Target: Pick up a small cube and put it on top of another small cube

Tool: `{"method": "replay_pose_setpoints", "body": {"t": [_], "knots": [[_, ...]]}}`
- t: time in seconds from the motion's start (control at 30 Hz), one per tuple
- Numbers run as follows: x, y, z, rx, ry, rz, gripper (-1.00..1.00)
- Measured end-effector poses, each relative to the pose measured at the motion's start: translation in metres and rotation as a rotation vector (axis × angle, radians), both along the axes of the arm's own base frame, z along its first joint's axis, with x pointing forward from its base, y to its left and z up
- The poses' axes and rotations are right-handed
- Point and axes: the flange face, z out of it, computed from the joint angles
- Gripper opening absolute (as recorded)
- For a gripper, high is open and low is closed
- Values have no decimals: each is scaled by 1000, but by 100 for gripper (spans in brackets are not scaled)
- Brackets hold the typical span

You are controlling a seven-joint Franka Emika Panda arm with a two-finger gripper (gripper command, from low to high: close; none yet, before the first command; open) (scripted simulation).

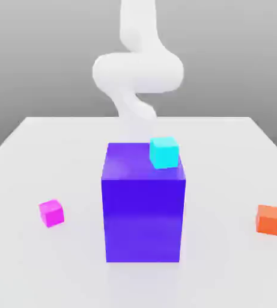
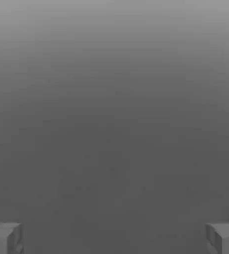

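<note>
Two fingertips (image 2: 4, 238) wide apart, empty.

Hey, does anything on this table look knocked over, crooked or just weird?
Nothing is toppled or damaged. The one oddity: the cyan cube sits near one edge of the big purple block's top, on the exterior view's right.

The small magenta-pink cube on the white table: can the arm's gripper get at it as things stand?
Probably yes. The small magenta-pink cube sits alone on the white table, apart from the big purple block, nothing above it. The gripper is open and empty.
</note>
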Motion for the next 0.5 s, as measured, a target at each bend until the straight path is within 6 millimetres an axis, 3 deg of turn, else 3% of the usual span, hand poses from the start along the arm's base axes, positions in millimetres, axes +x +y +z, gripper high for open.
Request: {"method": "replay_pose_setpoints", "body": {"t": [0.1, 0.23, 0.37, 0.5], "knots": [[22, -45, -65, -48, 93, 43, 0], [32, -95, -153, -102, 214, 110, 0], [21, -134, -239, -145, 335, 191, 0], [-8, -162, -319, -177, 452, 284, 0]]}}
